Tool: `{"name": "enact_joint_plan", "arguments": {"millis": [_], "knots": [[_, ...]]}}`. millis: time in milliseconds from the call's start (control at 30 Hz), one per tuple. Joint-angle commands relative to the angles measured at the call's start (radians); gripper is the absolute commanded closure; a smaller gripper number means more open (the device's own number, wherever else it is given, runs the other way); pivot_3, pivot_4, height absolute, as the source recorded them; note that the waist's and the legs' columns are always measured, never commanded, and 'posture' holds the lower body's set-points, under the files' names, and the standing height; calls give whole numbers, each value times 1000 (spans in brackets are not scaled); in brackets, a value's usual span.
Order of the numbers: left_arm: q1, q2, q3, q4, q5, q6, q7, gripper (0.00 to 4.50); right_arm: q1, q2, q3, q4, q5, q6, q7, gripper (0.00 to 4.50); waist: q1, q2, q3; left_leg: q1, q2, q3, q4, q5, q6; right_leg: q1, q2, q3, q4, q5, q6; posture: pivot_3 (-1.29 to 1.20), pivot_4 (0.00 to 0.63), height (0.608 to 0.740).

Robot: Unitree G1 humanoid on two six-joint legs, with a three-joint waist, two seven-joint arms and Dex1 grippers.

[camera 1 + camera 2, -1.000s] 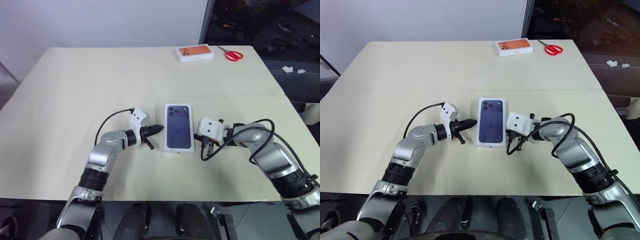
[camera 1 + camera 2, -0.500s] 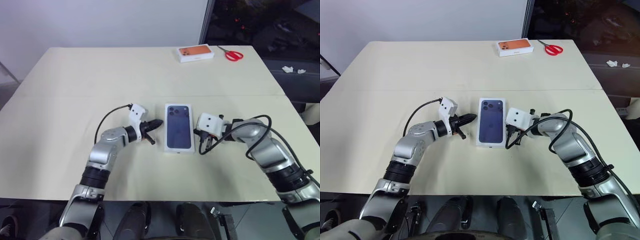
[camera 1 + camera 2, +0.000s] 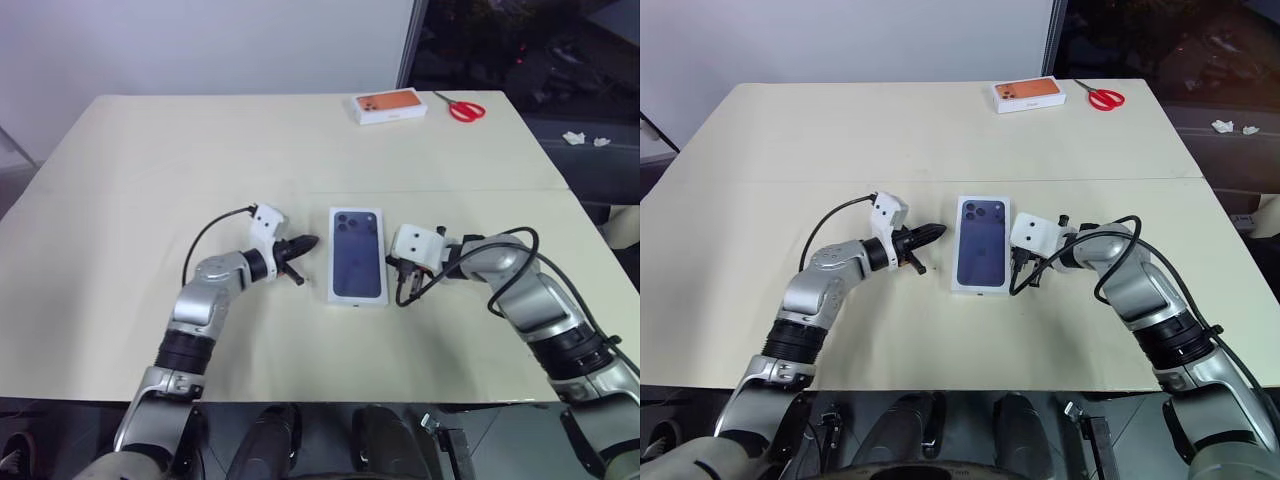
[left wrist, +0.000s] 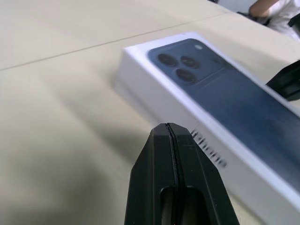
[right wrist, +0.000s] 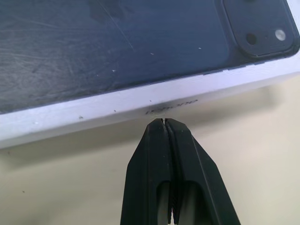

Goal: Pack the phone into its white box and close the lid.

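The lid (image 3: pixel 357 252), white with a dark blue phone picture on top, lies flat at mid-table and covers the white box beneath it. The phone is hidden. My left gripper (image 3: pixel 312 242) is shut and empty, pointing at the lid's left side from a short gap away. The left wrist view shows its closed tips (image 4: pixel 167 126) before the lettered side of the lid (image 4: pixel 225 98). My right gripper (image 3: pixel 393 270) is shut and empty too, its tips (image 5: pixel 162 121) almost at the lid's (image 5: pixel 117 47) right side wall.
A white box with an orange phone picture (image 3: pixel 390 105) and red scissors (image 3: pixel 462 108) lie at the table's far right edge. The cream table (image 3: pixel 150 180) is bare around the arms. A black cable loops from each wrist.
My left gripper has drawn back slightly from the lid's left side. The right gripper and the lid stay about where they were.
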Motion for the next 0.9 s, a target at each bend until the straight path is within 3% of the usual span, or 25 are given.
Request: {"name": "enact_joint_plan", "arguments": {"millis": [33, 900], "knots": [[17, -9, -11, -52, -15, 7, -11, 4500, -17, -26, -33, 4, -14, -33, -8, 4447, 2, 0, 0, 0, 0, 0, 0, 0, 0, 0, 0, 0, 0, 0, 0, 0, 150, 740], [1, -70, -41, -57, -12, 19, 18, 4500, -70, 31, -63, -38, 62, 49, 1, 4447, 1, 0, 0, 0, 0, 0, 1, 0, 0, 0, 0, 0, 0, 0, 0, 0, 150, 740]]}}
